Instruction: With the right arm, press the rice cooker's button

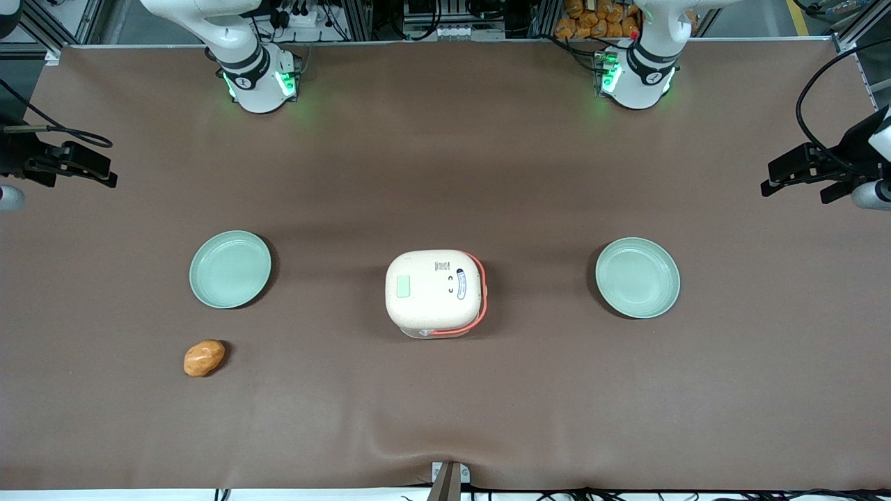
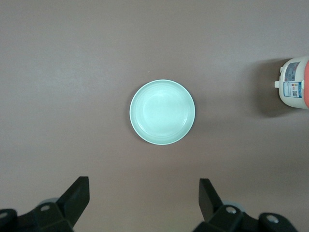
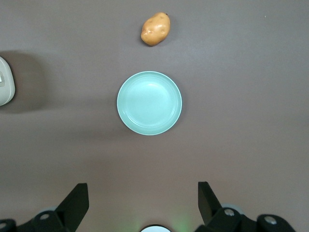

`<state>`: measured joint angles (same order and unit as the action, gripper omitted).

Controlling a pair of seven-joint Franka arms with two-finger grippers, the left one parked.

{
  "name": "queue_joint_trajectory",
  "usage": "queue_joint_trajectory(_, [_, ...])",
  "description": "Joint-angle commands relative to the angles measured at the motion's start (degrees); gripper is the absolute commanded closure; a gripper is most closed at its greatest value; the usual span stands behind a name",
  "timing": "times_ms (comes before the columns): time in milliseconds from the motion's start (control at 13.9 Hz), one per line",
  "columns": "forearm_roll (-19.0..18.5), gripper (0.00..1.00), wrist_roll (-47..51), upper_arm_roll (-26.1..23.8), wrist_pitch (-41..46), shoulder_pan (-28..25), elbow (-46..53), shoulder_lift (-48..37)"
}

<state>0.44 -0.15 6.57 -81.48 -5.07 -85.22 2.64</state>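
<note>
- Evidently nothing of the pressing is done yet: the pincer (image 3: 140,205) of the right arm (image 1: 240,66) hangs high over the worktop (image 1: 445,417), well apart from the rice cooker (image 1: 435,293), and it touches nothing.
- Its two black fingers (image 3: 77,200) stand spread wide, with bare worktop showing between them and nothing pinched.
- Directly below the pincer, seen from the wrist camera, lies a pale green plate (image 3: 149,102), empty; a potato (image 3: 155,29) lies a little past that plate, nearer to the front camera.
- The rice cooker sits well off to the side of the pincer, toward the parked arm's end of the worktop; in the wrist view only a sliver of its cream body (image 3: 5,81) shows at the frame's edge.
- In the front view the cooker stands at the middle of the worktop with its lid down, between the pincer's plate (image 1: 230,269) and a second green plate (image 1: 637,277).
- Its top carries a pale green panel (image 1: 403,287) and some small markings; which of these is the button I cannot tell.
- What is left, as I judge it, is the whole job: carry the pincer sideways over the cooker, lower it onto the button, and push.
</note>
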Motion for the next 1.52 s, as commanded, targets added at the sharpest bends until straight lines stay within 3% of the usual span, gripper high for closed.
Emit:
queue_joint_trajectory(0, [-1.7, 0.00, 0.1, 0.0, 0.4, -0.5, -0.3, -0.9])
queue_joint_trajectory(649, [-1.4, 0.00, -0.6, -0.4, 0.4, -1.0, -0.3, -0.7])
queue_joint_trajectory(866, [-4.1, 0.00, -0.5, -0.9, 0.4, -4.4, -0.8, -0.4])
queue_joint_trajectory(1010, [-2.9, 0.00, -0.3, -1.1, -0.2, -5.4, -0.8, 0.1])
queue_joint_trajectory(1299, [3.1, 0.00, 0.2, -1.1, -6.0, -10.6, -0.9, 1.9])
queue_joint_trajectory(1443, [3.5, 0.33, 0.6, -1.1, -9.5, -13.9, -0.9, 3.8])
